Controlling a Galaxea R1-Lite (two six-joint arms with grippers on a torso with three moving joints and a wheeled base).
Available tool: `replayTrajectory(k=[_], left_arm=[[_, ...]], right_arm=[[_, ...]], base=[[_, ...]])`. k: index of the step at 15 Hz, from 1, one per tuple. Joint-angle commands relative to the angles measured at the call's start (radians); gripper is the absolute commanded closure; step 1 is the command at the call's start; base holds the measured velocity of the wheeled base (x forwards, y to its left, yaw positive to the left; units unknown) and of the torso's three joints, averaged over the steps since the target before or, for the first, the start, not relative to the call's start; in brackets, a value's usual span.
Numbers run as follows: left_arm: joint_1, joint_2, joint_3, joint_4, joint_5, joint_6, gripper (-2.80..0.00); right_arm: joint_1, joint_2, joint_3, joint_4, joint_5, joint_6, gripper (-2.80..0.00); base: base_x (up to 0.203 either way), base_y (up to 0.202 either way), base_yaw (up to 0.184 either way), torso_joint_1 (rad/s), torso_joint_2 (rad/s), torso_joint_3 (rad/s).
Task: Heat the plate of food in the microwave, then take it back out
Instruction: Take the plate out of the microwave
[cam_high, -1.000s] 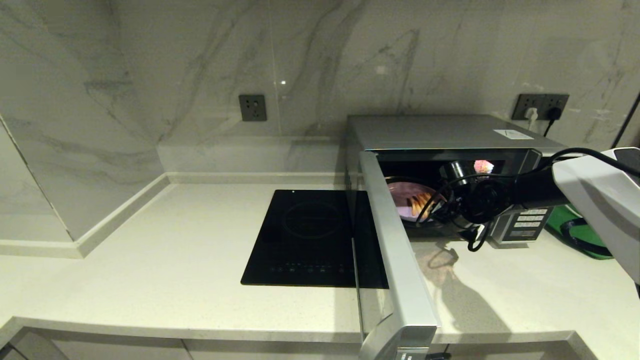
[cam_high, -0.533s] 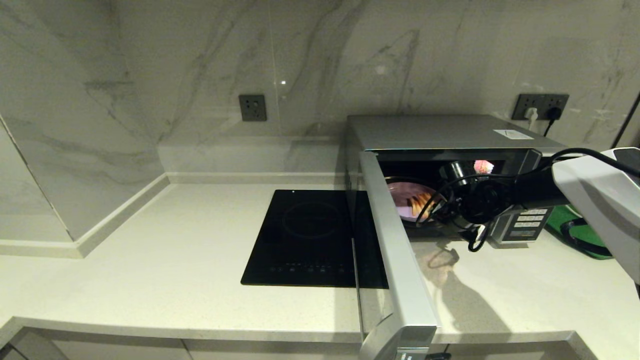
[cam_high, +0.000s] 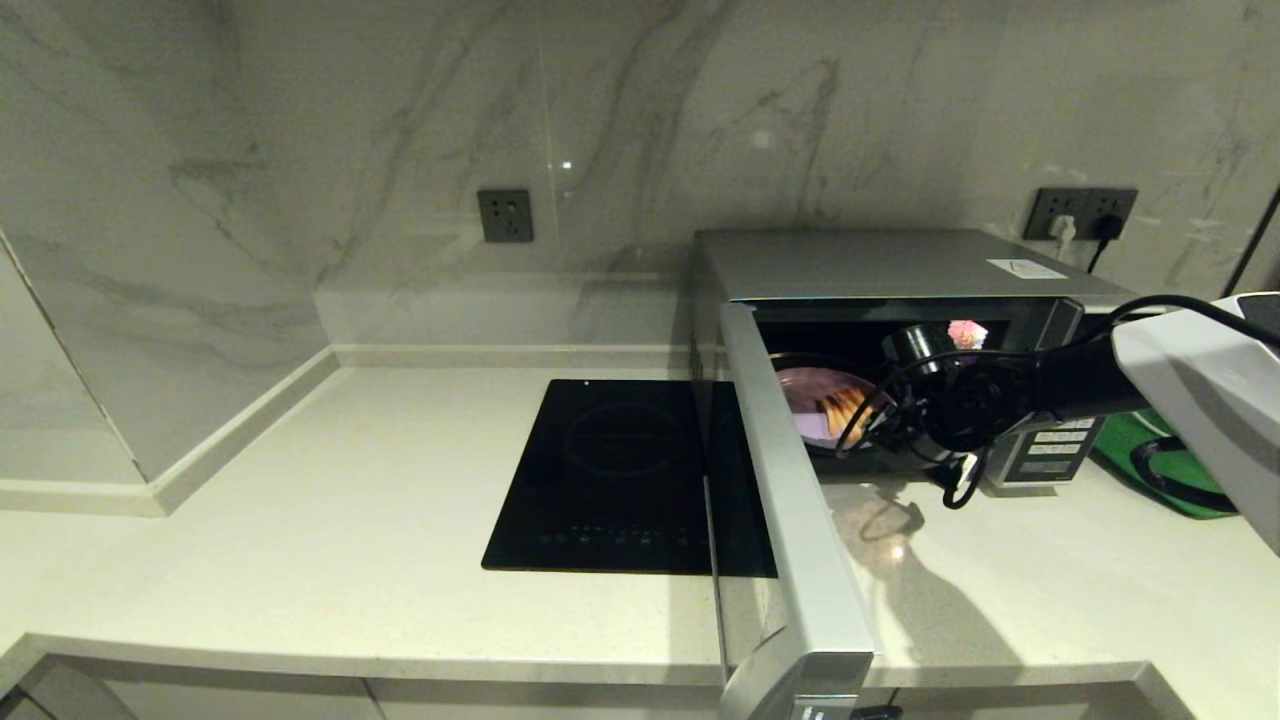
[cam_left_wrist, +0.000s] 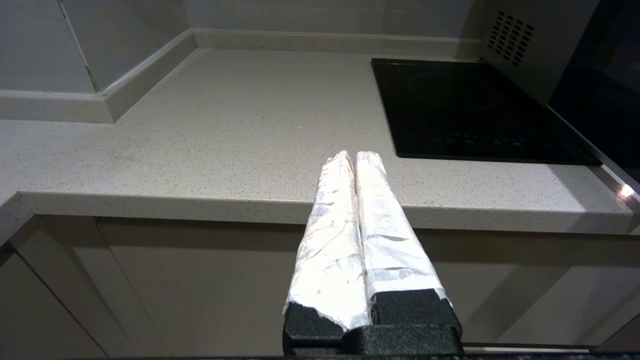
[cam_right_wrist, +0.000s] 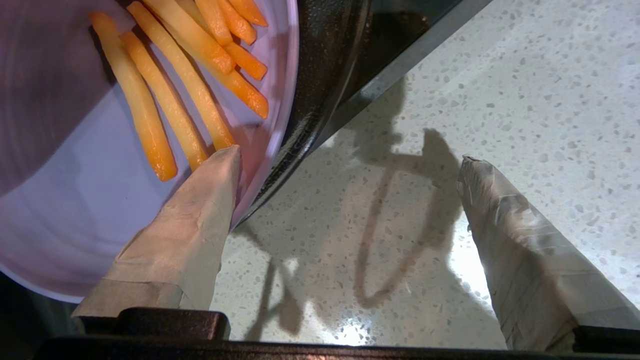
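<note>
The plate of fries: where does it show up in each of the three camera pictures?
Head view: the plate of fries sits inside the open microwave, right of centre.
Left wrist view: not in it.
Right wrist view: it fills the upper left, one finger of the right gripper over its rim.
Shared landmark: the speckled countertop.

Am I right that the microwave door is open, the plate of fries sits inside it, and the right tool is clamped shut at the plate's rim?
Not quite: the right tool is open, as the right wrist view shows, one finger over the plate of fries and the other out over the counter. The microwave door is open and the plate is inside.
</note>
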Motion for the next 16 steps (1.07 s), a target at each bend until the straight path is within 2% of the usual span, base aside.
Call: replayTrajectory(k=[1, 10, 11, 16], left_arm=[[0.001, -0.001, 0.0, -0.001, 0.001, -0.001, 0.0], [0.0, 0.0, 0.0, -0.001, 0.001, 0.0, 0.0], [0.001, 0.0, 0.0, -0.001, 0.001, -0.001, 0.0], [0.001, -0.001, 0.0, -0.001, 0.001, -0.001, 0.0]], right_arm=[[0.0, -0.015, 0.008, 0.001, -0.003, 0.005, -2.8], [0.0, -0.005, -0.003, 0.0, -0.003, 0.003, -2.8], [0.001, -0.002, -0.003, -0.001, -0.003, 0.003, 0.0], [0.001, 0.015, -0.015, -0.001, -0.003, 0.003, 0.0]], base=[[0.0, 0.0, 0.0, 0.0, 0.0, 0.0], [0.0, 0.0, 0.0, 0.0, 0.0, 0.0], [0.0, 0.0, 0.0, 0.0, 0.0, 0.0], [0.0, 0.0, 0.0, 0.0, 0.0, 0.0]])
